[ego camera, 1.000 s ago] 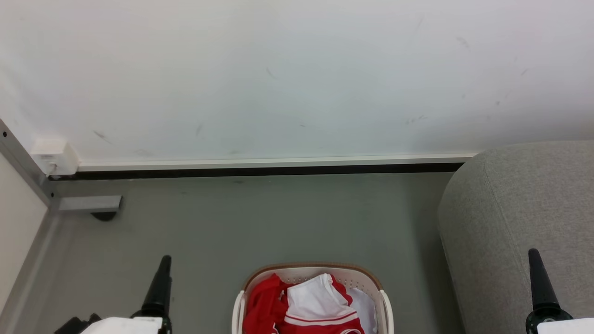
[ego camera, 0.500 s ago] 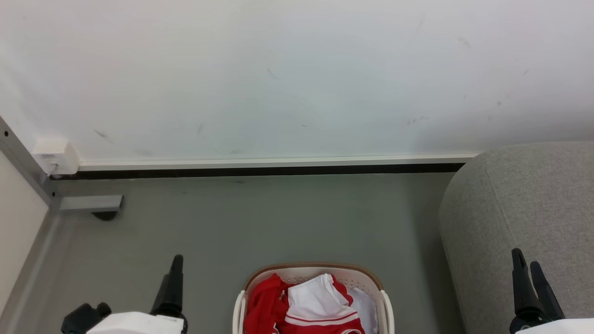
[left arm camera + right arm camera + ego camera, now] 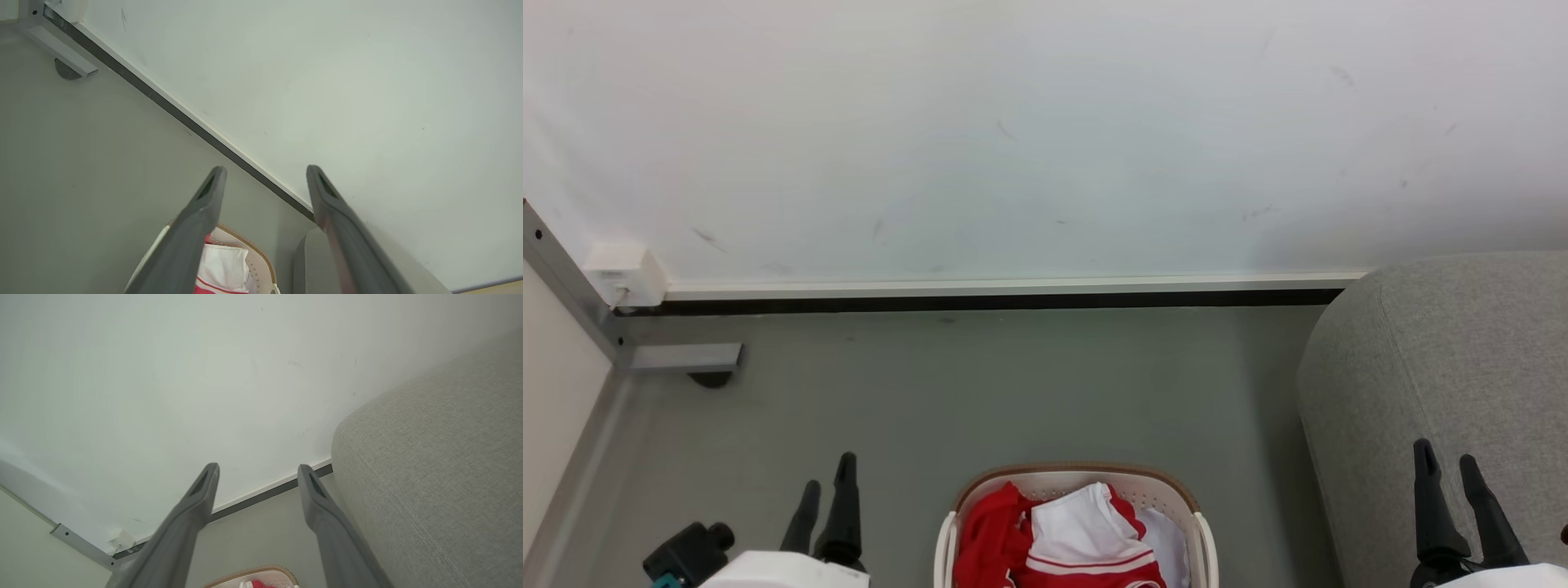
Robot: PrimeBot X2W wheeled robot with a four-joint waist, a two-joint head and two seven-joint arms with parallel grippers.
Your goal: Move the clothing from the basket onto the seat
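**A:** What has changed?

**B:** Both wrists have turned. The left gripper and right gripper now show two parted, empty fingers (edge-on before).

**A:** And the clothing?

**B:** Untouched in the basket, to the right of the left gripper. The seat is beside the right gripper.
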